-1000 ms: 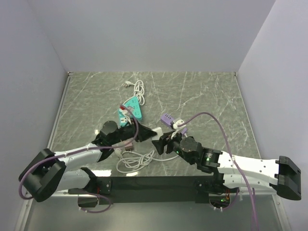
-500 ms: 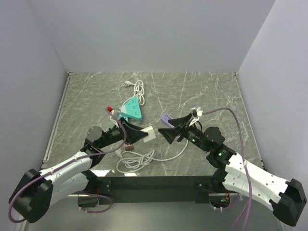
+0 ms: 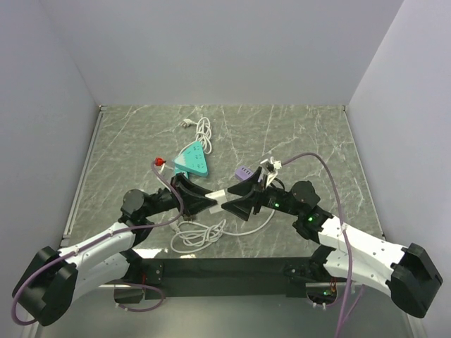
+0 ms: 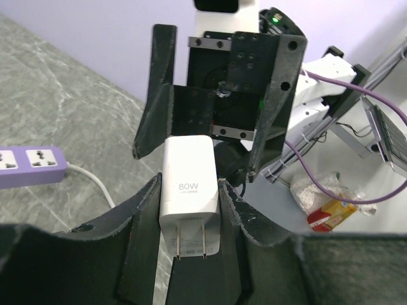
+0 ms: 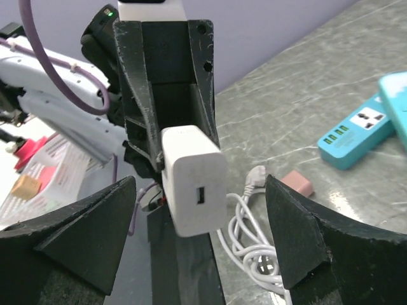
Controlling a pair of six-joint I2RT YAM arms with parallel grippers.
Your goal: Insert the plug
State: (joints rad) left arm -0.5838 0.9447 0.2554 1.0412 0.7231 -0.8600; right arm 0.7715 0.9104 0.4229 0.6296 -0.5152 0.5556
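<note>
Table (image 3: 303, 134): grey marbled top; the things lie on its middle and near part.
Left gripper (image 3: 206, 200): raised over the near middle of the table, fingers clenched on two opposite sides of the plug (image 4: 189, 197), pointing toward the other arm.
Right gripper (image 3: 234, 203): directly opposite, fingers spread wide, one on each side of the plug's free end, touching nothing. I judge this to be a handover in the air. It should come forward until the block sits deep between the pads, then close squarely. The left should let go only when that hold is firm.
Teal strip (image 3: 192, 160): flat on the table behind the left gripper, sockets up.
Purple strip (image 3: 244, 172): flat, just behind the right gripper. Which strip is the target I cannot tell.
White cable (image 3: 201, 236): loose coil on the table by the left arm. It is better to keep both arms above it.
Plug: white square block, in the air between the two grippers, its port facing the right wrist.
Pink adapter (image 5: 297, 183): small cube on the table beside the cable.
Prongs (image 4: 191, 241): two, at the end toward the left wrist. The right should grasp the other end, so they stay free for a socket.
</note>
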